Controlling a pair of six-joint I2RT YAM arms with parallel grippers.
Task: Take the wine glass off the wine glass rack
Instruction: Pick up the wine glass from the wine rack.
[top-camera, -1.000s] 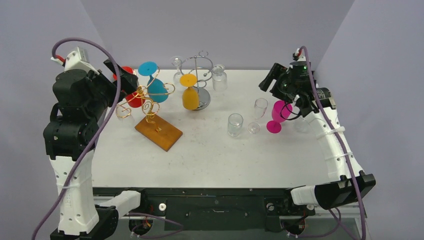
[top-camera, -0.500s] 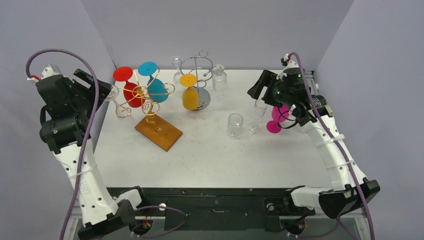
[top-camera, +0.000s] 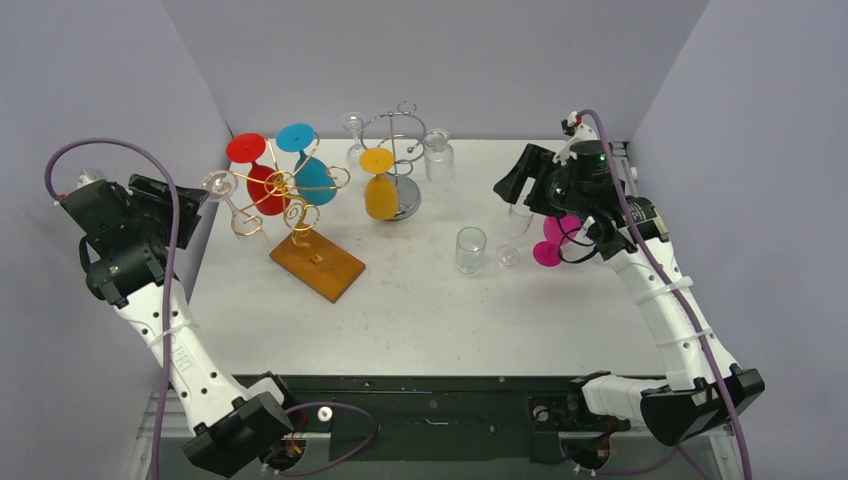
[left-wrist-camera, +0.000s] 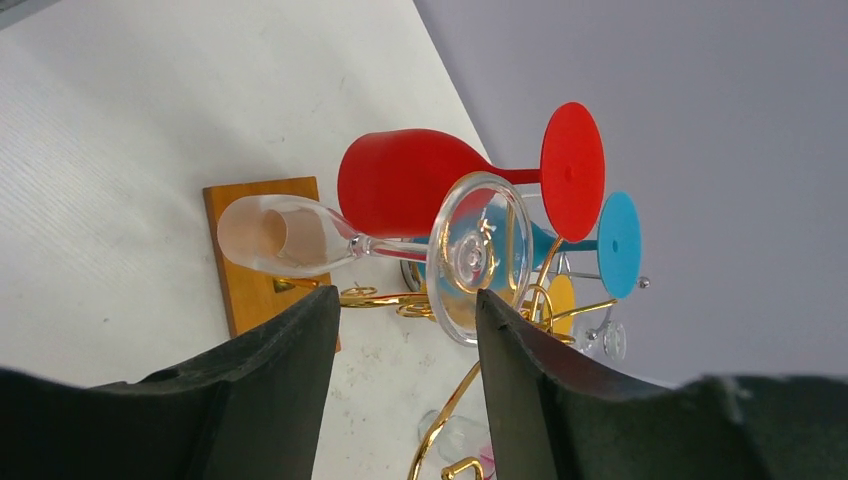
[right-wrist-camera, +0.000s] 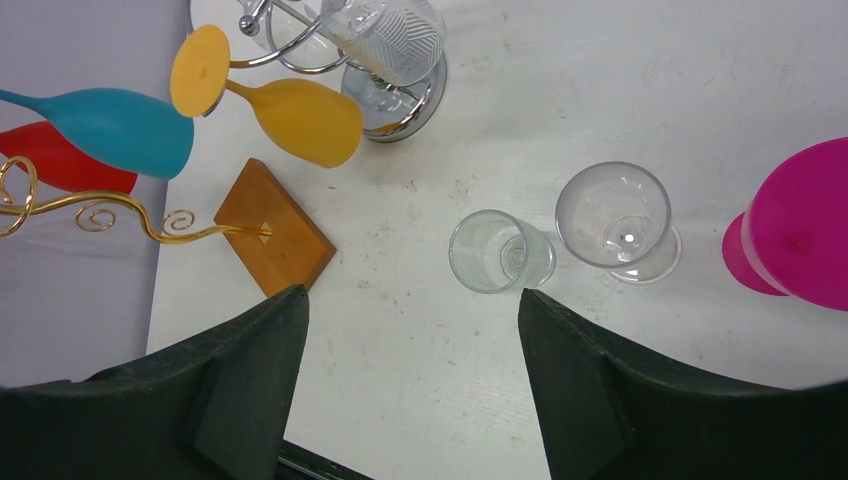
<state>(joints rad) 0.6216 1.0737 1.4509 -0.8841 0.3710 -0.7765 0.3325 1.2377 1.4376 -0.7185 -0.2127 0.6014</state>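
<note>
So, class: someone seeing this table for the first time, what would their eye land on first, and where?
Most likely the red glass and blue glass hanging upside down on the gold wire rack at the far left. Next, the yellow glass on the chrome rack at the back, and the magenta glass standing on the right.

Bright, even light casts faint shadows on the table (top-camera: 420, 310); the left hand (left-wrist-camera: 407, 310) looks dark, soft-edged.

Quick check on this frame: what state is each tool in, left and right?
Left tool: open, holding nothing.
Right tool: open, holding nothing.
</note>
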